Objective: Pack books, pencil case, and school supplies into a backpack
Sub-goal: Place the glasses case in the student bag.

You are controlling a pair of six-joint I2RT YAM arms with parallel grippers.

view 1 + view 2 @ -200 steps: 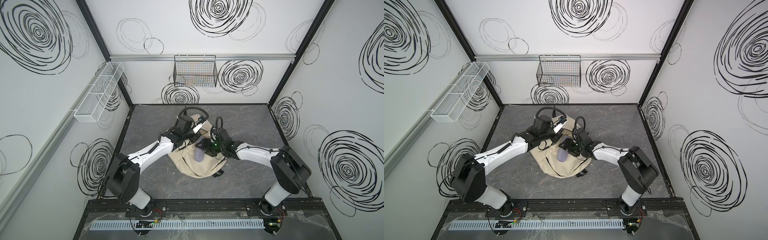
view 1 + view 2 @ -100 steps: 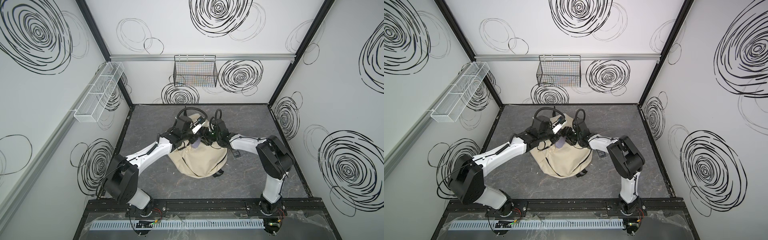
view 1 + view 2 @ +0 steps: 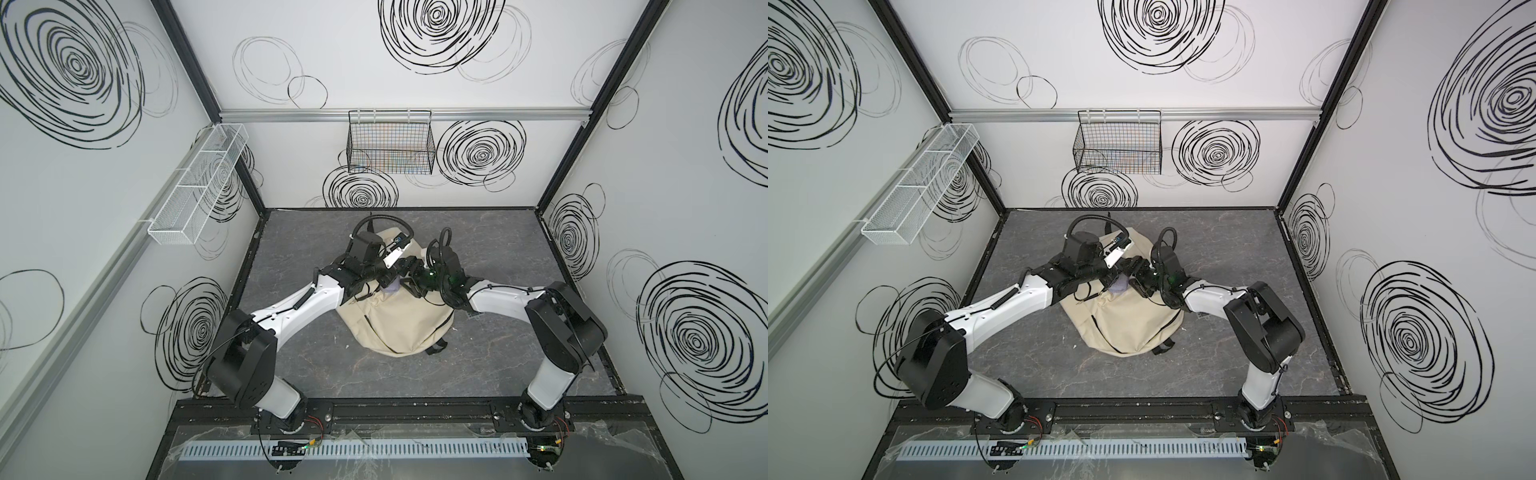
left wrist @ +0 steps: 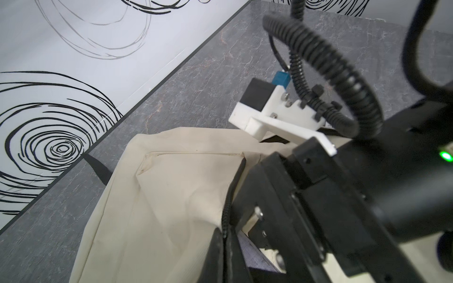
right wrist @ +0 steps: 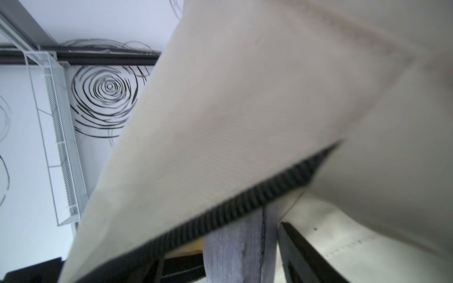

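The cream backpack (image 3: 399, 328) (image 3: 1129, 328) lies in the middle of the grey table, its opening at the far end. My left gripper (image 3: 384, 281) (image 4: 226, 235) is shut on the black zipper edge (image 4: 226, 208) and holds it up. The lavender-grey pencil case (image 3: 391, 286) (image 3: 1120, 284) (image 5: 237, 250) stands end-first in the opening. My right gripper (image 3: 406, 276) (image 5: 220, 245) is open around it, with a gap on one side. A yellow sliver (image 5: 191, 247) shows inside the bag. Otherwise the books are hidden. The small dark school supplies packet (image 3: 475, 315) peeks out under my right forearm.
A black wire basket (image 3: 390, 143) hangs on the back wall and a white mesh tray (image 3: 199, 187) on the left wall. Both wrists crowd together over the backpack's far end. A black rail (image 3: 415, 411) runs along the table's front.
My right arm carried the pencil case from over the backpack's front back to its opening. Its jaws have widened around the case. The left gripper kept its hold on the zipper edge.
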